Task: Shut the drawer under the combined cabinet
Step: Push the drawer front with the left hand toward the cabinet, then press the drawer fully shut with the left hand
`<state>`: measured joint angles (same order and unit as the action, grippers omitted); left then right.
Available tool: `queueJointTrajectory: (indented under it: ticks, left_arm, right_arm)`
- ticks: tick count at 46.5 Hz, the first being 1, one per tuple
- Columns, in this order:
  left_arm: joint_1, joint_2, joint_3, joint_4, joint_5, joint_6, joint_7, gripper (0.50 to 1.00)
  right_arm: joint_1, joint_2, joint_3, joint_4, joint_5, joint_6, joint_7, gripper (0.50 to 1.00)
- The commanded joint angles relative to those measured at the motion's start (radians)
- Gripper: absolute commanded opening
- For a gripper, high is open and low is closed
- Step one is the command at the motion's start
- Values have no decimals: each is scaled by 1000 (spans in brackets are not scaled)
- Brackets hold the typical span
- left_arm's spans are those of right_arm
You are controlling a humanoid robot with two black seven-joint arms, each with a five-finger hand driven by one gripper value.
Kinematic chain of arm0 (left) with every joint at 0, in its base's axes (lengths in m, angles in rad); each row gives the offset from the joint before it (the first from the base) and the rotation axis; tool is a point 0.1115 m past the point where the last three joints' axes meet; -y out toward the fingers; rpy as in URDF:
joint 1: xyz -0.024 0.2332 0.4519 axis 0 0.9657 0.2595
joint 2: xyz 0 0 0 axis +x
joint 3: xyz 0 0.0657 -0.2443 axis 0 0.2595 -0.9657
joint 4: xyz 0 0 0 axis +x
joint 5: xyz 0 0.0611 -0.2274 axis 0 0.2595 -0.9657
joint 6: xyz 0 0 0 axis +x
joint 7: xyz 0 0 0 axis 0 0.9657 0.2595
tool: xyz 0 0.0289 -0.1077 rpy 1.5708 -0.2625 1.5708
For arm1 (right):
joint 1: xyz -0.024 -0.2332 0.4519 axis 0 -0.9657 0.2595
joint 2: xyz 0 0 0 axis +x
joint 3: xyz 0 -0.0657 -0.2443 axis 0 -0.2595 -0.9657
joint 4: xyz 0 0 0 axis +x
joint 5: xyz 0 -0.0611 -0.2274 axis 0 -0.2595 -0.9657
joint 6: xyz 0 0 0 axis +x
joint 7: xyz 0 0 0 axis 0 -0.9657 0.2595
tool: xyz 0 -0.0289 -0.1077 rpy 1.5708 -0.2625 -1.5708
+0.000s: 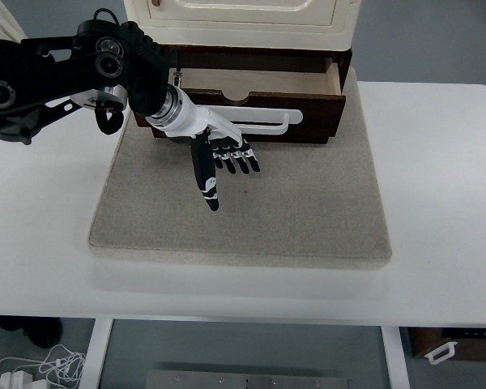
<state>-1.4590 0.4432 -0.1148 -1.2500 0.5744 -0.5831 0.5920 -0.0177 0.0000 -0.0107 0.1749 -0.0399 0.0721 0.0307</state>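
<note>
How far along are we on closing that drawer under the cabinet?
Nothing is done yet: the drawer under the cabinet is pulled out, its inside showing. In hand: the left hand is in front of the drawer's white handle, fingers spread and holding nothing. Left: push the drawer front in until it is flush.

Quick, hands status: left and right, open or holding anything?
Left hand: open, fingers spread, holding nothing, in front of the drawer.
Right hand: not in view.
</note>
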Motion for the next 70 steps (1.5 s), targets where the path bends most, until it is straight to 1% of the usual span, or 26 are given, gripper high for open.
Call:
queueJointTrajectory:
  ticks: [1,35,70]
  left_arm:
    - [-3,-1,-2,20,1,2,0,999]
    - [-3,-44,-40,205,-1,-6,-21,999]
    - [-6,-44,-54,296,22,-6,-35,996]
  right_arm:
    - [1,0,0,0,0,0,0,952]
    - [-1,0,0,0,0,0,0,952]
    - [1,0,0,0,0,0,0,952]
